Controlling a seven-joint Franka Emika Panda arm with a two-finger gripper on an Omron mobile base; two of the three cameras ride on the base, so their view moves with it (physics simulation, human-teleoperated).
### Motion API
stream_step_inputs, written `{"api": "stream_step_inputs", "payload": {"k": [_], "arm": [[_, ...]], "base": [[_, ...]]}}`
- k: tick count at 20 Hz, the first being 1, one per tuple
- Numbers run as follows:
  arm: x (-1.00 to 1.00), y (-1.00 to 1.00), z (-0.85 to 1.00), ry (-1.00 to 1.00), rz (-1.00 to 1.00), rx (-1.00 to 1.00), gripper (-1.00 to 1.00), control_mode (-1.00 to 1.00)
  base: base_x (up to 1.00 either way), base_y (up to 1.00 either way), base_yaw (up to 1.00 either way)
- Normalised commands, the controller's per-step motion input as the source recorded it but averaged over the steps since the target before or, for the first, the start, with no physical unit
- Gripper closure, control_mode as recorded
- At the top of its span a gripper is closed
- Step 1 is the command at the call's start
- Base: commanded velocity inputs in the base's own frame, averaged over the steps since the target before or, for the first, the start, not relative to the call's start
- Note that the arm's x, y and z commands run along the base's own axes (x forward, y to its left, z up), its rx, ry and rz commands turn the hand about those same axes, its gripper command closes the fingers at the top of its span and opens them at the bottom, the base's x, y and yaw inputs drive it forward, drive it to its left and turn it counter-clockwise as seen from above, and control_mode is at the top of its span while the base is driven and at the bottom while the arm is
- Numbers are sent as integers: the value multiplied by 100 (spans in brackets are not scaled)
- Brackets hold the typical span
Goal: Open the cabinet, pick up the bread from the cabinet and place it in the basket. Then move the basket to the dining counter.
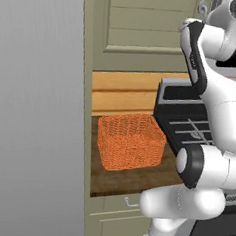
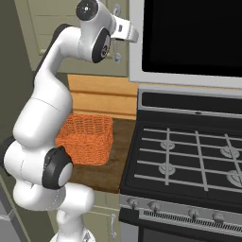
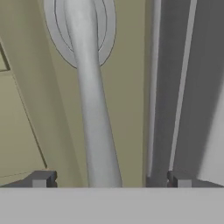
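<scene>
The sage-green cabinet (image 1: 142, 21) (image 2: 45, 28) has its door shut, so the bread is hidden. In the hand view its long silver handle (image 3: 94, 122) runs straight up between my two finger tips. My gripper (image 3: 111, 179) is open and straddles the handle, with a gap on each side. From the right base view, the hand (image 2: 126, 31) is held up against the door's right edge. The orange woven basket (image 1: 130, 141) (image 2: 87, 137) sits empty on the short wood countertop (image 1: 130, 180) below the cabinet. The dining counter is out of view.
A black stove (image 1: 187, 123) (image 2: 189, 156) adjoins the countertop on the right, under a dark microwave (image 2: 189, 33). A tall grey appliance wall (image 1: 35, 108) stands to the left. Sage-green drawers (image 1: 115, 215) sit under the countertop.
</scene>
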Motion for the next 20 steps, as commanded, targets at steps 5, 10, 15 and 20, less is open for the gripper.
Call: {"api": "stream_step_inputs", "payload": {"k": [5,10,15,20], "arm": [[23,0,-3,0,0,0,100,-100],[16,0,-1,0,0,0,100,-100],[-14,6,0,0,-5,0,100,-100],[-76,25,0,0,-13,0,100,-100]], "base": [[0,0,0],[0,0,0],[0,0,0],[0,0,0]]}}
